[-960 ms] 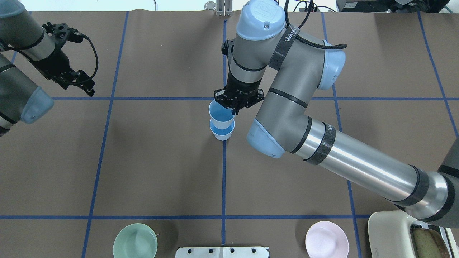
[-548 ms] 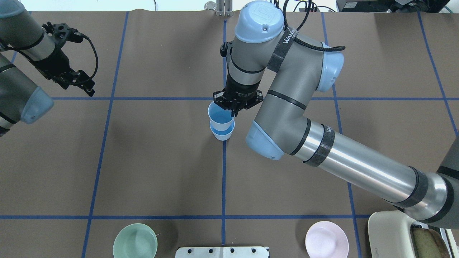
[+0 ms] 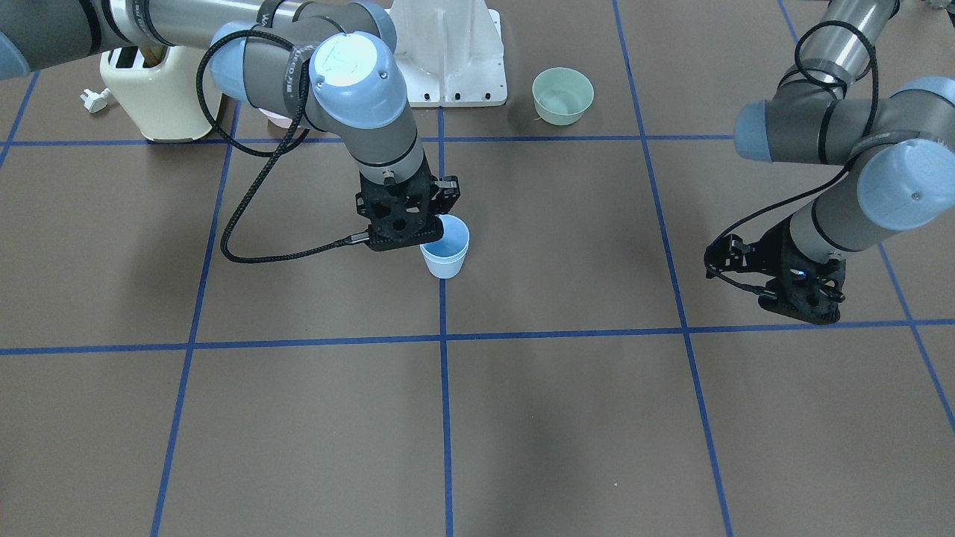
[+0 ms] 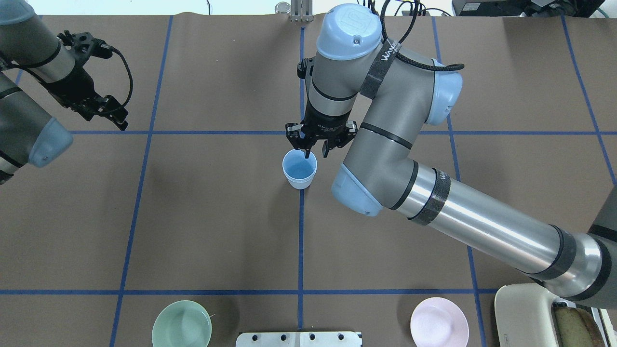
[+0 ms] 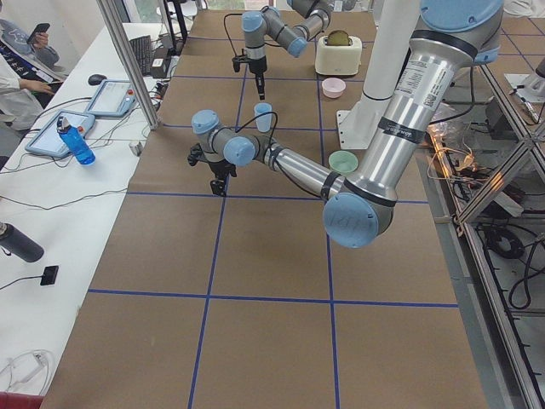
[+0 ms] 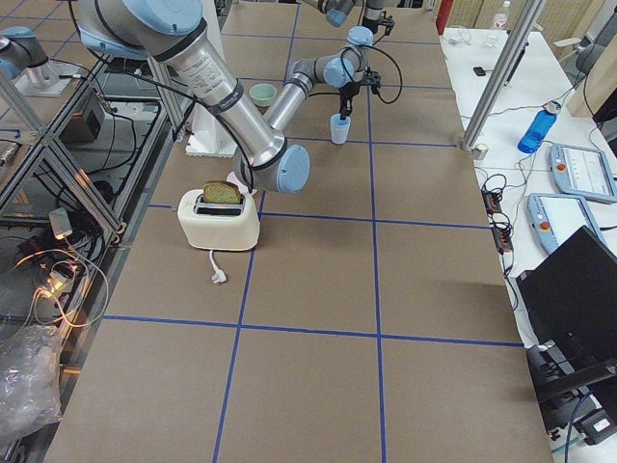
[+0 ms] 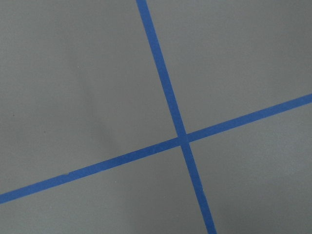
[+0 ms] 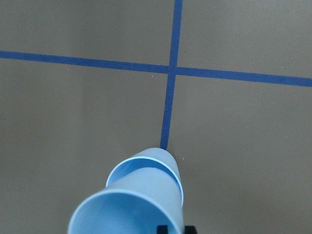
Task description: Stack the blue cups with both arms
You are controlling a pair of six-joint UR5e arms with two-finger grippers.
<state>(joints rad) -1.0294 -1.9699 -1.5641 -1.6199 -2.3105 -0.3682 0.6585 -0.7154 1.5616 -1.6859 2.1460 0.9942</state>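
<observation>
Now, the two small light-blue tapered plastic cups (image 4: pixel 300 172) sit nested one inside the other. They stand upright on the brown paper-covered bench (image 4: pixel 217 217), at the centre of the overhead frame, right on the vertical blue tape line (image 4: pixel 301 231). The stacking itself looks done to me.

Poised at their upper rim is the right arm's black two-finger claw (image 4: pixel 315 152). Its jaws are parted, the rim's edge seems to lie between them, and they squeeze nothing. The stack lies just beneath that claw, a touch toward the frame's bottom, with its long axis vertical. So I judge the way out is straight up, since any sideways drift could catch the rim and tip both cups.

In the upper left, the left arm's black claw (image 4: pixel 103 110) hovers well apart. Wide or narrow, I cannot tell.
</observation>
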